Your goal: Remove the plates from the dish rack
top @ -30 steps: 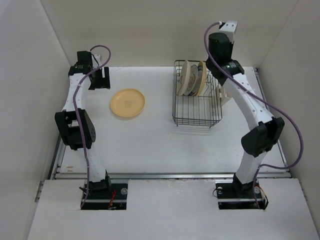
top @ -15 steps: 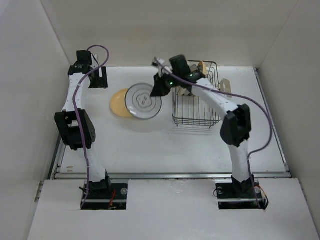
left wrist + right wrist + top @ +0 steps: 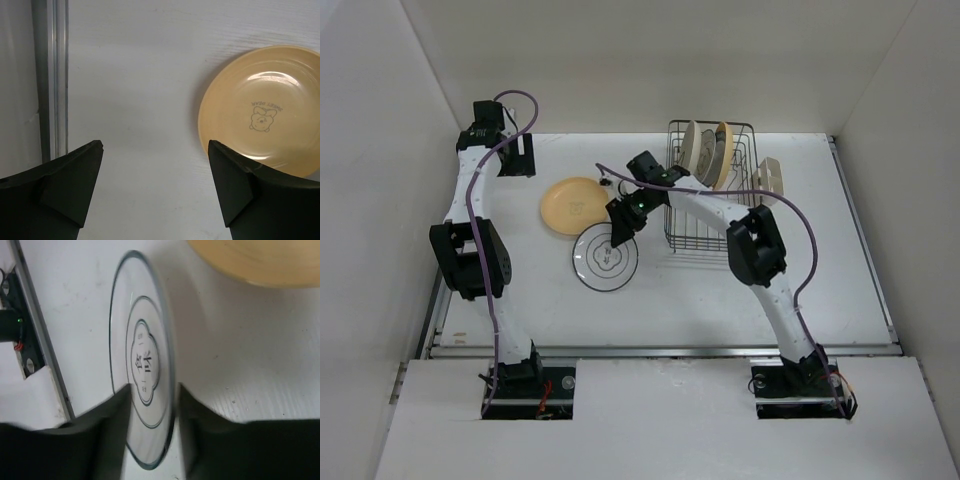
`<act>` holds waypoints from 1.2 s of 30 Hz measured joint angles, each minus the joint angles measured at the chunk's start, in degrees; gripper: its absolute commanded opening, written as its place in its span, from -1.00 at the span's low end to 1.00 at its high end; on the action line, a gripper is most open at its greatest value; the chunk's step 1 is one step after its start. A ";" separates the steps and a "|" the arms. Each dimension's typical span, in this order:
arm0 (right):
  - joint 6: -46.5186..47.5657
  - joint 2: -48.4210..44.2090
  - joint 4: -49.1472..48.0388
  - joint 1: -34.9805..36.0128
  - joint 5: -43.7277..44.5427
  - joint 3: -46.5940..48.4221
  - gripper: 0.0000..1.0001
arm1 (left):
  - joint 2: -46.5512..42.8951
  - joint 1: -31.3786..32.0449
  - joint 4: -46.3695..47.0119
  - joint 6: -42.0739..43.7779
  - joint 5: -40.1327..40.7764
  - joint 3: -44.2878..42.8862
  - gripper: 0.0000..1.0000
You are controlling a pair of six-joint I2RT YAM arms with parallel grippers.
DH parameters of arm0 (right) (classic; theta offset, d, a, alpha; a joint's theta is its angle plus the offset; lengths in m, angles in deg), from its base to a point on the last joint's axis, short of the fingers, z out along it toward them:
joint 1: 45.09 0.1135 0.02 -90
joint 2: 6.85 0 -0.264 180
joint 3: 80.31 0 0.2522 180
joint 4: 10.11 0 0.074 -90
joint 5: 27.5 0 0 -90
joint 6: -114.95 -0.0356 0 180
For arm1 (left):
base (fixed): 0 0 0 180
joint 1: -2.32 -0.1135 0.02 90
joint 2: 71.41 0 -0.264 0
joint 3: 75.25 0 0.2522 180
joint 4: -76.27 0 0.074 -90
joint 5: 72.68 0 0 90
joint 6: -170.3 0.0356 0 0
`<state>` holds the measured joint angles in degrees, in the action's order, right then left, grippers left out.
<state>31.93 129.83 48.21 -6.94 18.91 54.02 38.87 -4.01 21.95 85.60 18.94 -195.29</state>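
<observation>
Rail (image 3: 50, 75): runs along the table's left edge, seen by the left wrist camera, just left of the gripper.
Left gripper (image 3: 155, 147): spread wide, holding nothing, poised at the far left corner; bare table (image 3: 650, 310) shows between the fingers.
Yellow-orange plate (image 3: 575, 205): flat on the table, right of the left gripper and apart from it; the left wrist view shows its small bear motif.
Ringed plate (image 3: 142, 360): near side of the yellow-orange plate, rims close together; open tabletop on its near and left sides.
Right gripper (image 3: 152, 400): opening around the ringed plate's rim, one finger on each side; cannot tell whether the plate touches the table.
Dish rack (image 3: 712, 215): far right of centre, near half unfilled.
Racked plates (image 3: 705, 155): on edge at the rack's far end, top view only.
Cutlery holder (image 3: 770, 178): on the rack's right side.
</observation>
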 measured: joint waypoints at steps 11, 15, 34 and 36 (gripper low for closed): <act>0.35 -2.03 0.85 3.41 18.53 -0.48 1.00 | 0.00 0.07 -1.53 0.09 -0.04 -0.74 0.69; -1.60 -10.19 -0.04 3.54 31.08 -1.27 1.00 | -0.11 0.33 -2.80 0.46 -0.11 -2.80 0.71; -26.16 -17.94 -4.66 -14.23 82.95 4.28 0.25 | -1.40 1.64 -6.05 4.59 -0.92 -7.34 0.71; -27.80 -17.00 -4.42 -14.27 84.08 0.68 0.19 | -1.40 1.73 -6.05 4.85 -0.92 -7.32 0.71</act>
<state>4.13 112.83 43.79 -21.21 102.99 54.70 37.47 -2.28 15.90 90.45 18.03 -202.61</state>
